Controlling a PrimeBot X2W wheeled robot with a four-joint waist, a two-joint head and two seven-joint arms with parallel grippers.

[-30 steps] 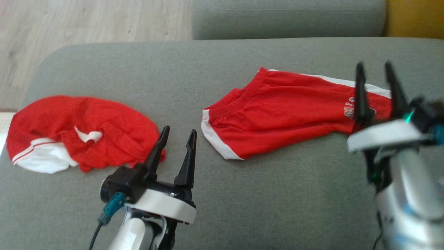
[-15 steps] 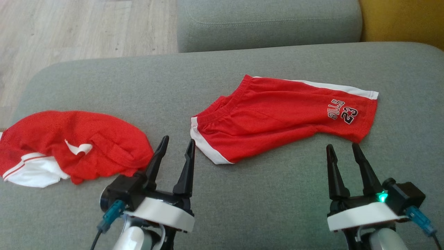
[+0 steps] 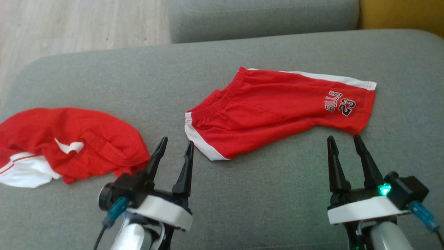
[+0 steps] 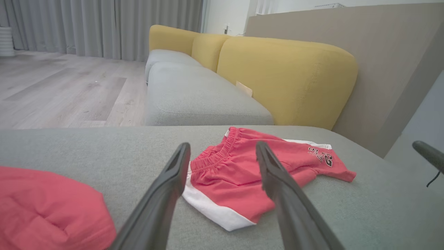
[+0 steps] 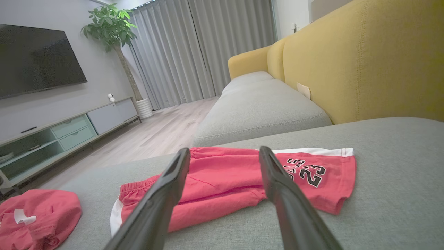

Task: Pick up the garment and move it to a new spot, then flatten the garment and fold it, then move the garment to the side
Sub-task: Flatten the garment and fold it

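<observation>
Right jaws withdrew; shorts [image 3: 270, 114] lie beyond.

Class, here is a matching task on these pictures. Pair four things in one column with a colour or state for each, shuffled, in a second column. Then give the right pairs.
Column one
1. printed shorts
2. crumpled red garment
3. sofa backrest
4. left gripper

Column two
A. yellow
B. jaws open, holding nothing
C. bunched up, a white tag showing
D. lying flat, a number on one leg

Pairs: 1-D, 2-C, 3-A, 4-B
</observation>
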